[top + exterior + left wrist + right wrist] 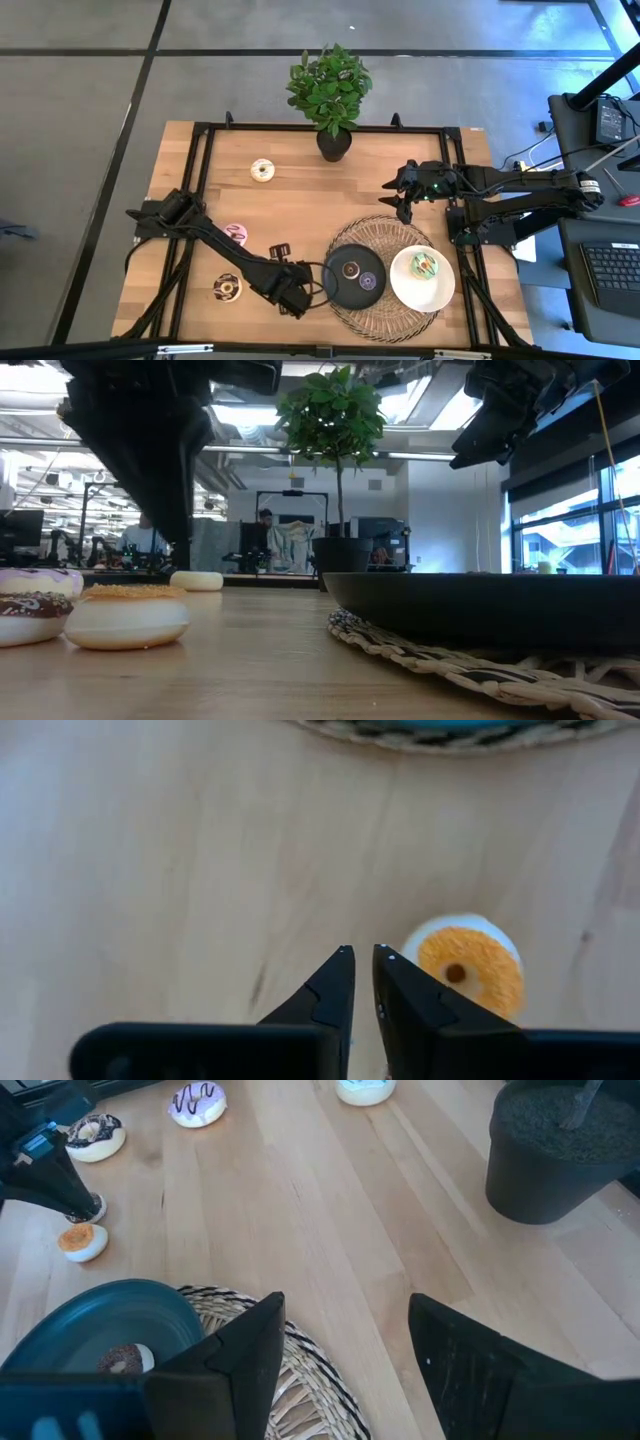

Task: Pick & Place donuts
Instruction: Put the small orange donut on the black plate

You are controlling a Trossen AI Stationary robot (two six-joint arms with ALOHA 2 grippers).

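My left gripper (300,297) hangs shut just left of the black plate (340,290), touching nothing. A mini orange donut (468,965) lies flat on the wood right beside its fingertips; it also shows in the right wrist view (82,1240). My right gripper (345,1305) is open and empty above the table's far right (400,190). A brown mini donut (350,268) and a purple one (368,281) lie on the black plate. A green donut (425,265) lies on the white plate (405,285). White (262,170), pink (236,233) and chocolate (226,288) donuts lie on the table.
Both plates rest on a round woven mat (385,315) at the near right. A potted plant (332,95) stands at the far edge's middle. Bare wood lies in the middle, between the plant and the mat. A black frame borders the table top (200,200).
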